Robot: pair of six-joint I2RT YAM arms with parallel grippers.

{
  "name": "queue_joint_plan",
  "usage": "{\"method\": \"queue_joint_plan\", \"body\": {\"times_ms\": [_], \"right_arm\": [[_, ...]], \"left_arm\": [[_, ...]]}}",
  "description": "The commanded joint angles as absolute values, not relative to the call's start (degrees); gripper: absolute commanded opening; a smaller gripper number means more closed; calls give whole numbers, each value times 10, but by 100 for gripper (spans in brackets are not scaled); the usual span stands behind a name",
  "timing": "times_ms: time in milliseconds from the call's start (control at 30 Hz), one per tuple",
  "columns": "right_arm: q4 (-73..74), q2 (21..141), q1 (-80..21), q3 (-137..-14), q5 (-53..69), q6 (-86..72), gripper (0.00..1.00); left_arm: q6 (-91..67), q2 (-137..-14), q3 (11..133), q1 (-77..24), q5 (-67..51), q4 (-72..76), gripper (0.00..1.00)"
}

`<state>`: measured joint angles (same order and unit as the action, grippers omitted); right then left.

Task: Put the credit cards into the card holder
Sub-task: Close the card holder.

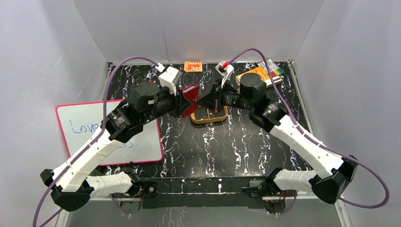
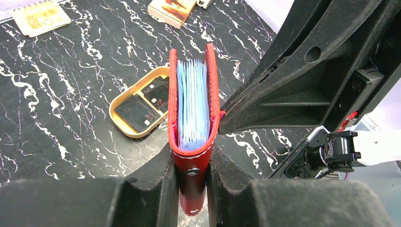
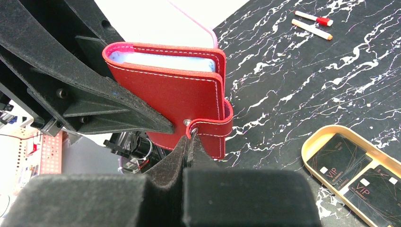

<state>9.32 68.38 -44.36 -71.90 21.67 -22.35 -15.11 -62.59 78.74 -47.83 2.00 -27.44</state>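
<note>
Station inspected with both arms raised over the middle of the table. The card holder is off the table, held on edge in the air. The left gripper has its jaws clamped on the holder's lower end, one against each red cover. The covers stand slightly parted at the top, and pale blue sleeves show between them. The right gripper meets it from the opposite side with its jaws pressed fully together. Their tips sit at the snap tab that wraps round the holder's edge. It cannot be told whether they nip the tab's thin edge or merely touch it. The credit cards in view are two dark ones. They lie flat, side by side, in the tan tray on the table, none of them yet in the holder. Governing relation: the tray sits below the two grippers and farther toward the back wall. The cards therefore lie below the right jaws and off toward the back wall. Their faces are level, while the holder's sleeves open upward. In my judgement the right arm is the free and nearer one. Any card must be lifted and turned on edge to align with a sleeve. The tab appears to lie across the cover, so it likely needs freeing first.
</note>
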Motion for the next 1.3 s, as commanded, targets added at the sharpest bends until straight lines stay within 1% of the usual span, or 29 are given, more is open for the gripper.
{"method": "queue_joint_plan", "body": {"times_ms": [0, 700, 1267], "right_arm": [[64, 689, -446, -752, 217, -230, 0], [54, 702, -449, -758, 219, -241, 0], [51, 721, -458, -768, 216, -243, 0]], "left_arm": [[-144, -625, 803, -481, 0, -250, 0], [-133, -631, 795, -487, 0, -253, 0], [-135, -639, 801, -517, -60, -253, 0]]}}
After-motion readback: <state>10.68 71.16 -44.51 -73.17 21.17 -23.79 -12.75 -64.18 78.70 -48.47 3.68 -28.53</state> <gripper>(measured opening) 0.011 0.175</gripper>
